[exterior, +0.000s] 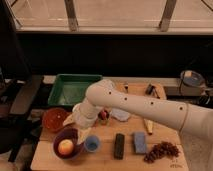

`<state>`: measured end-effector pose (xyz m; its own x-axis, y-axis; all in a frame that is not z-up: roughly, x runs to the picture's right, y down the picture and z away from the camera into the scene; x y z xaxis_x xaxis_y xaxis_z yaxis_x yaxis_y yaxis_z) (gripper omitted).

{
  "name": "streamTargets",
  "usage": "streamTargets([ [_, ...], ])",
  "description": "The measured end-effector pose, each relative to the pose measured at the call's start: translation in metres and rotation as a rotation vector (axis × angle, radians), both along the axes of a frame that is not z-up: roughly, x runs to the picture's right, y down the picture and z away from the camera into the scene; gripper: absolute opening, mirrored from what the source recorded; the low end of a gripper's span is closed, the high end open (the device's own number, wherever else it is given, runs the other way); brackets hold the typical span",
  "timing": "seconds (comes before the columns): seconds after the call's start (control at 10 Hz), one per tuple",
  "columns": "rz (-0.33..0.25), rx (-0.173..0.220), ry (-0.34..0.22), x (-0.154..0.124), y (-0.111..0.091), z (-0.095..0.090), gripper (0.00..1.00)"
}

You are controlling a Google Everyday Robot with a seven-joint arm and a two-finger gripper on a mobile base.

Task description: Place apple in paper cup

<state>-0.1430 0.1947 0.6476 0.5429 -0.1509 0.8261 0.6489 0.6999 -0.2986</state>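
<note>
The apple (65, 146), yellow with an orange-red blush, lies in a purple bowl (57, 150) at the front left of the wooden table. My gripper (81, 134) hangs just above the back edge of the bowl, near the small blue cup (92, 143). It holds nothing that I can see. My white arm (130, 104) reaches in from the right and bends down at the elbow. The white paper cup is hidden behind my wrist and forearm.
A green tray (75, 87) stands at the back left and a red bowl (54, 119) left of my wrist. A dark bar (119, 146), a blue sponge (139, 142), a grape bunch (161, 151), a banana (148, 126) and a white cloth (120, 115) lie to the right.
</note>
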Motion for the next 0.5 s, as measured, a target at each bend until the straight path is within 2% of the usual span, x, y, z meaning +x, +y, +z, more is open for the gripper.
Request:
streamTargets([
  [0.2,-0.004,0.005,0.001,-0.001,-0.001,0.000,0.66],
  [0.5,-0.093,0.044,0.063,-0.019,0.001,0.009,0.66],
])
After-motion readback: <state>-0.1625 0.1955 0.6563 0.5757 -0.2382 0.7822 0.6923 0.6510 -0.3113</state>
